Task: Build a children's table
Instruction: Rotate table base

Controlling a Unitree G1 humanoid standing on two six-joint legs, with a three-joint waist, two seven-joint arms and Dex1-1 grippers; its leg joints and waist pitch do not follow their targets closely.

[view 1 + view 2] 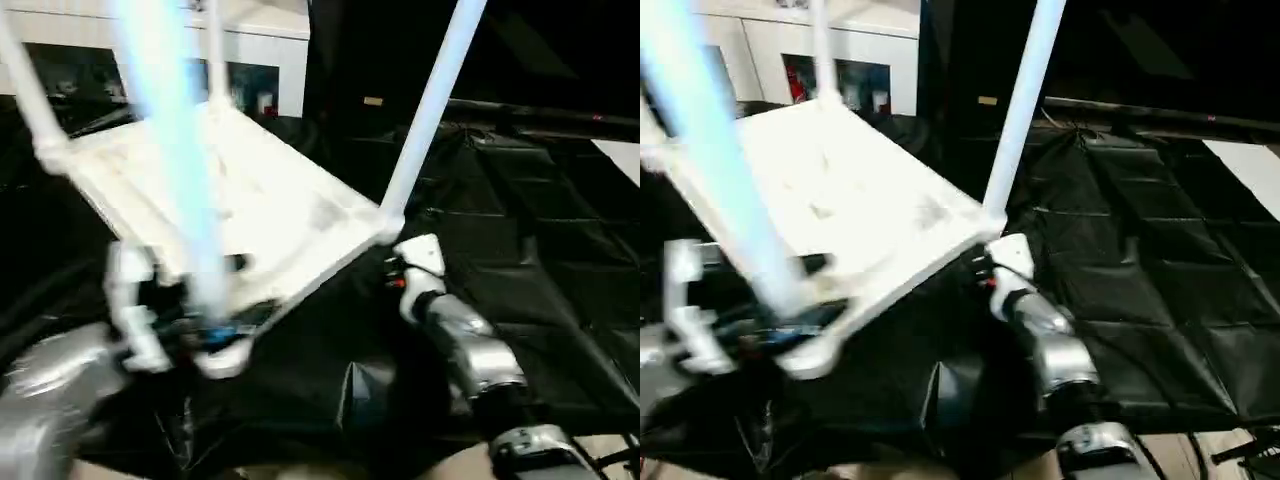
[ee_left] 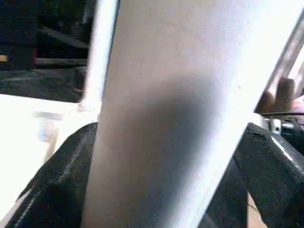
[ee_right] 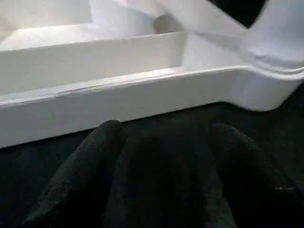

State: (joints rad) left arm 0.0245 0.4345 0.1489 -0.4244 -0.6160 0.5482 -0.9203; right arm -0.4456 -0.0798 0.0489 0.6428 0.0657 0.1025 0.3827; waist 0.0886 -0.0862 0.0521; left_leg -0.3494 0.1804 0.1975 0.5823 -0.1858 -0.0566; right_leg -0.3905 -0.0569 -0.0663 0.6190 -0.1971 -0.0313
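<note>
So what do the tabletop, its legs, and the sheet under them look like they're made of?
Tabletop: seems moulded white plastic, smooth and matte, with thin ribs and a rounded corner socket. Legs: smooth white tubes, probably plastic, though the look leaves it open. Sheet: black, slightly glossy, creased in folds, likely thin plastic film or coated fabric.

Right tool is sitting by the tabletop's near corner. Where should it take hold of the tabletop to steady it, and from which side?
Probably the straight side wall of the tabletop, just beside the round corner socket. Come from outside, on the robot's right, level with the edge. The wall is flat and thin with a rib behind it, so one finger could go inside and one outside. The right tool already faces it.
</note>
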